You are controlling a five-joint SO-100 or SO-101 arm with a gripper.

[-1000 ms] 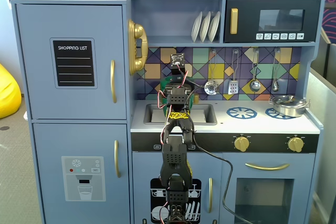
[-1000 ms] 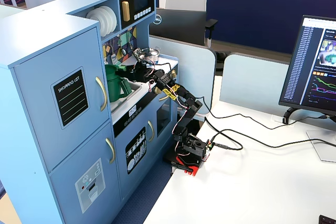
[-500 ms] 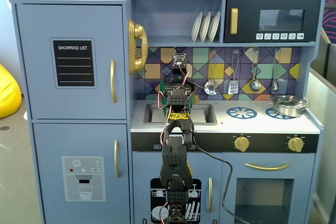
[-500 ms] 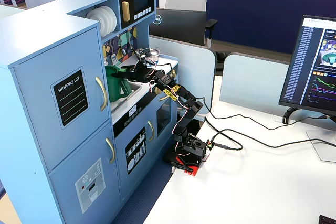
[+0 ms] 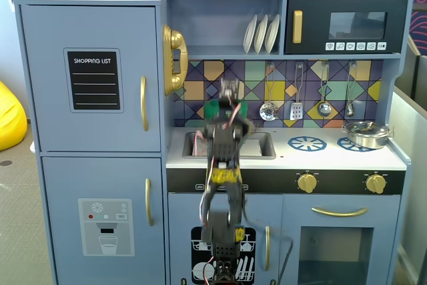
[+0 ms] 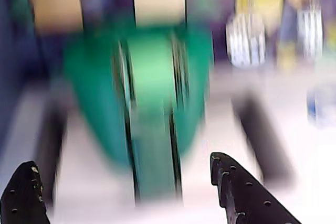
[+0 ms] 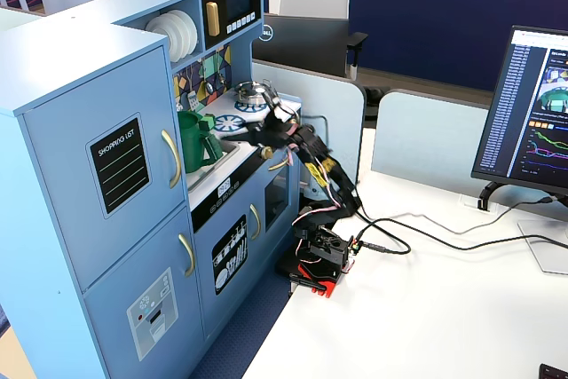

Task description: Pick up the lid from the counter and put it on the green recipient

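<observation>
In the wrist view our gripper (image 6: 131,192) stands wide open with nothing between its two dark fingers (image 6: 247,192). Just beyond them, blurred, rises the green recipient (image 6: 152,93), which sits toward the back left of the kitchen counter (image 5: 333,158) by the sink (image 5: 260,146). We cannot make out the lid in any view, so we judge the pick-up step is not yet done. Next we would need to locate the lid on the counter and bring the open jaws over its handle.

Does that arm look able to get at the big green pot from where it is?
Probably yes: in the wrist view the green pot sits straight ahead of the open fingers, with nothing between them.
</observation>
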